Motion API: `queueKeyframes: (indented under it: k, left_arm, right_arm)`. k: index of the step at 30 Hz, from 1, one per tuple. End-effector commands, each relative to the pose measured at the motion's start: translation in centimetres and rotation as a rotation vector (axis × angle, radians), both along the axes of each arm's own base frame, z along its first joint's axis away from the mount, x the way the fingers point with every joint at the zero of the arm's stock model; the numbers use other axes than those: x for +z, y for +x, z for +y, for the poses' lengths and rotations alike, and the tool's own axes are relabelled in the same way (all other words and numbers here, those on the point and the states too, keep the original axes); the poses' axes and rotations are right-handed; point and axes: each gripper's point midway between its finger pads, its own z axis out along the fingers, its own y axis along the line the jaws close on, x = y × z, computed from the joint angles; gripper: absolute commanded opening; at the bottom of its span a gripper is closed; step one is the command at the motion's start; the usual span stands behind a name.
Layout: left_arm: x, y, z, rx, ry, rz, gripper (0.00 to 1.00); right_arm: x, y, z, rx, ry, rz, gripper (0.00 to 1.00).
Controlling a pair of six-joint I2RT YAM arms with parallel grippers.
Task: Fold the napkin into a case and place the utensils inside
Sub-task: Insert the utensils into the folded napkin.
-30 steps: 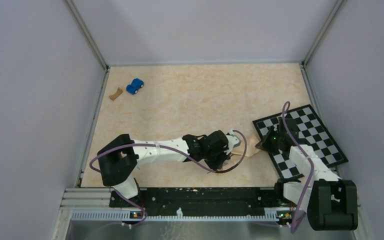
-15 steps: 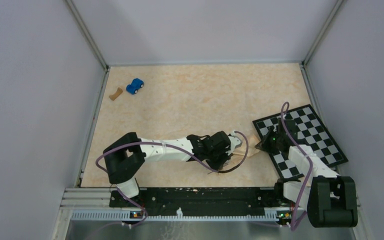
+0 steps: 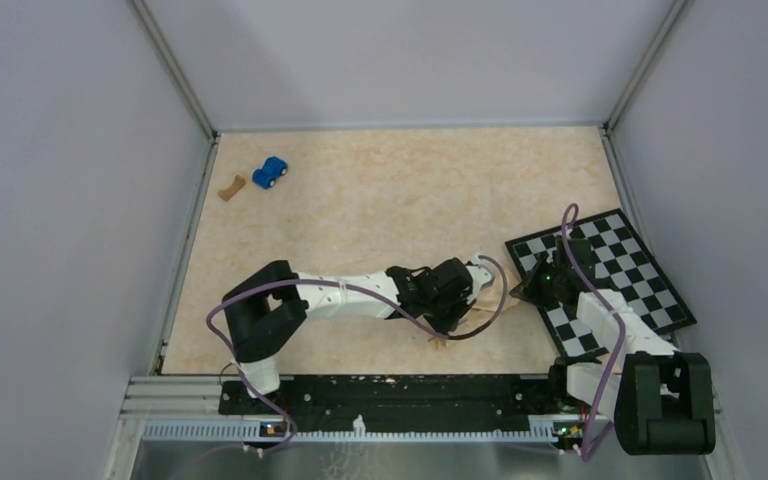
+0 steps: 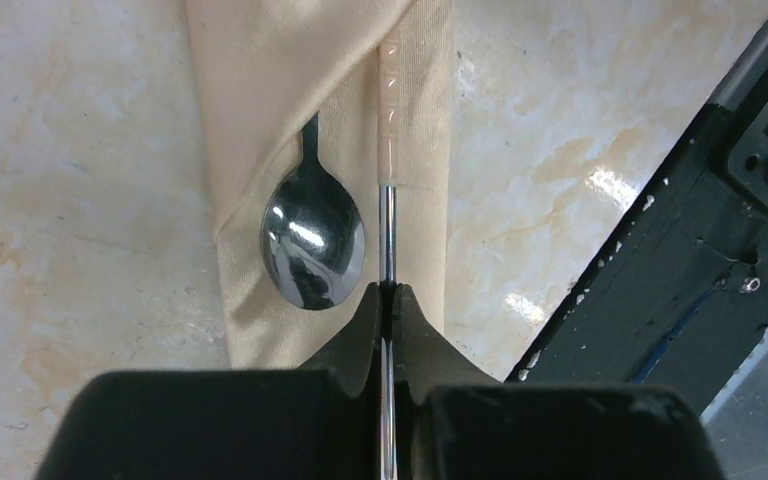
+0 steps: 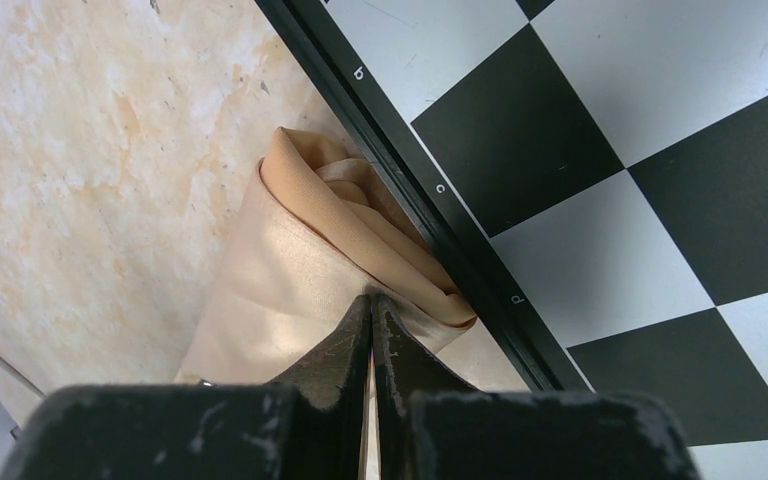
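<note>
Two pairs of fingers, both together. My left fingers point(image 4: 368, 310) are clamped on a thin metal utensil point(image 4: 387, 225), whose pale far end runs up along the case point(image 4: 260, 80). Beside it a spoon point(image 4: 312, 240) rests bowl-out, its handle tucked beneath a fold. My right fingers point(image 5: 358, 325) meet tip-down on the case's other end; whether cloth is pinched I cannot tell. The case lies on the counter point(image 4: 70, 200), touching the edge of the checkerboard point(image 5: 610, 150), between both arms.
</note>
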Motion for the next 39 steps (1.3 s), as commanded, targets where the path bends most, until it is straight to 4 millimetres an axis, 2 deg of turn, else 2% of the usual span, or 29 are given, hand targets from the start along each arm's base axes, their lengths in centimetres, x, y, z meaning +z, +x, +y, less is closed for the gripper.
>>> queueKeyframes:
  k: [1,16,26,28,35,39]
  left_arm:
    - [1.8,1.5,-2.5,0.024,-0.077,-0.052,0.0]
    - [1.1,2.3,-4.5,0.051,-0.094,-0.098,0.0]
    - [0.0,2.7,-3.7,0.066,-0.06,-0.125,0.0]
    - [0.0,2.7,-3.8,0.062,-0.069,-0.124,0.0]
    - [-0.3,2.6,-4.9,0.051,-0.086,-0.124,0.0]
    - [-0.4,2.8,-5.3,0.052,-0.085,-0.13,0.0]
  right_arm:
    - [0.3,0.4,0.1,0.016,0.0,-0.029,0.0]
    - [0.9,0.4,0.2,0.024,0.006,-0.042,0.0]
    - [2.3,0.2,-2.3,-0.117,-0.089,-0.09,0.0]
    - [2.1,0.3,-2.4,-0.116,-0.094,-0.091,0.0]
    - [-0.5,-0.3,-1.7,-0.081,-0.067,-0.016,0.0]
    - [-0.7,-0.3,-1.5,-0.074,-0.063,-0.012,0.0]
